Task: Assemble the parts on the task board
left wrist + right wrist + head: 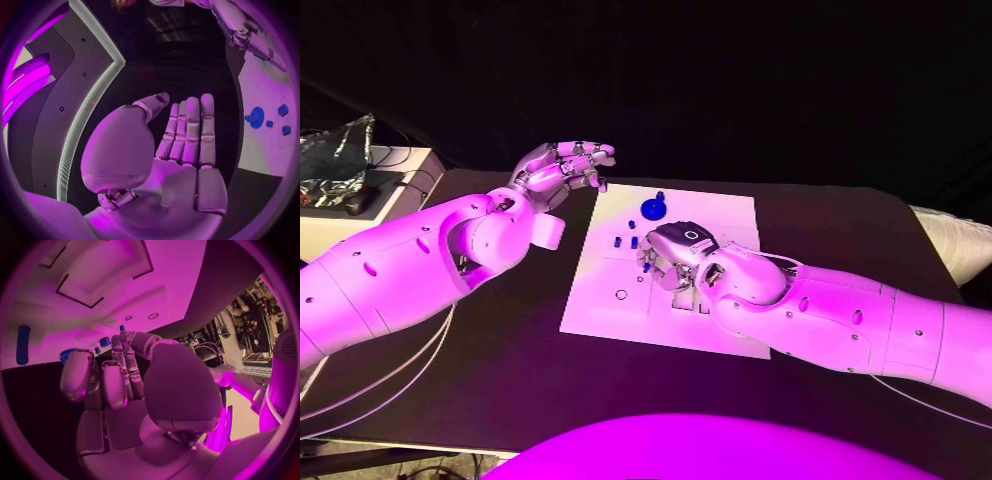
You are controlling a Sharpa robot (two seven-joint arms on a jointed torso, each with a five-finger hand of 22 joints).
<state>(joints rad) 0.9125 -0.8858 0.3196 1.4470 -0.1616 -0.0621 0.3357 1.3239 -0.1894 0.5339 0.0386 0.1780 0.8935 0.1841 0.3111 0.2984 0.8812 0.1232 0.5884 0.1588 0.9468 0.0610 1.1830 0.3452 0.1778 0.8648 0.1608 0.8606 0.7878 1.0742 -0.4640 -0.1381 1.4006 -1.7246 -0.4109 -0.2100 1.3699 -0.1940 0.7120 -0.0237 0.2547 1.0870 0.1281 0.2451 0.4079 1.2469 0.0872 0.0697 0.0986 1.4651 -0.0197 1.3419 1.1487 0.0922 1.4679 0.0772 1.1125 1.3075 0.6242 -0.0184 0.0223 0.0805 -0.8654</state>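
Reaching over the task board [596, 300] mid-tabletop, the right hand [678, 258] is hovering above the small blue parts [626, 241]; it grips one of them. The left hand [567, 166] is waiting empty, fingers extended. Next comes a careful placing.

The black table [516, 370] carries the white task board [625, 320] at its centre. Toward ten o'clock from the board, at the table's far-left corner, a pale stand [408, 160] abuts the edge. At three o'clock, a white cushion-like object [956, 240] sits beside the table.

White arms [408, 270], silver-fingered hands [567, 165]
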